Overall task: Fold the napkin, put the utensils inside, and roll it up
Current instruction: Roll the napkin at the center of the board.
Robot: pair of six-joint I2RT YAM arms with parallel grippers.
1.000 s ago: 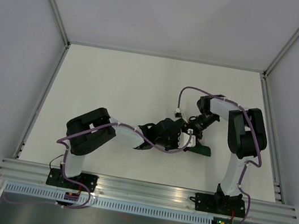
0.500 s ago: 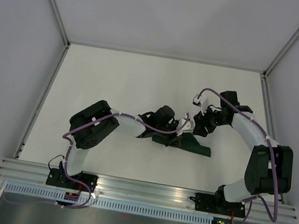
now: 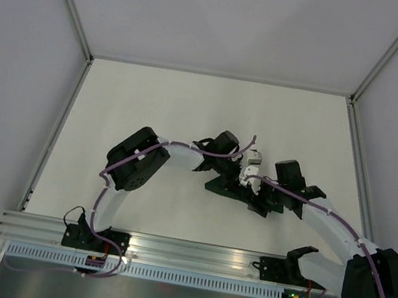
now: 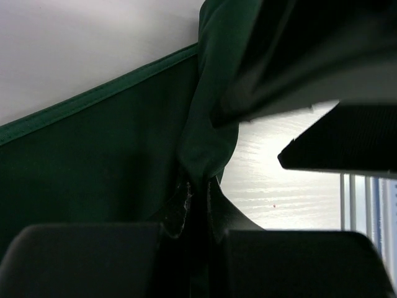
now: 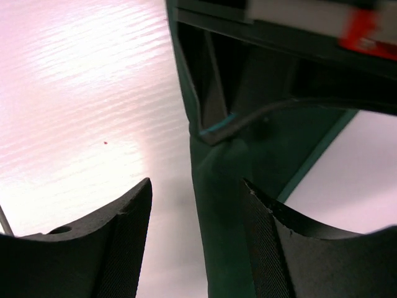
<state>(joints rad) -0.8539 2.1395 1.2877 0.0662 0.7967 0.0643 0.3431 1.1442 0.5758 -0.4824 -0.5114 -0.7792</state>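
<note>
Plain dark green matte fabric napkin [image 4: 99,174], bunched on the white desk [image 3: 153,103], right of centre toward the near edge. The left pincer [image 4: 195,217] is clamped on a gathered fold. The right pincer [image 5: 196,186] is spread wide, straddling the cloth's hem.

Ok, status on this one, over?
Left gripper shut on napkin, cloth bunched. Right gripper open over napkin edge. The two crowded close together.

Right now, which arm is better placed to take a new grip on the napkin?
Probably the right. The right claw is open with a fold of the napkin between its fingers, while the left claw is shut on the cloth, so it is occupied.
</note>
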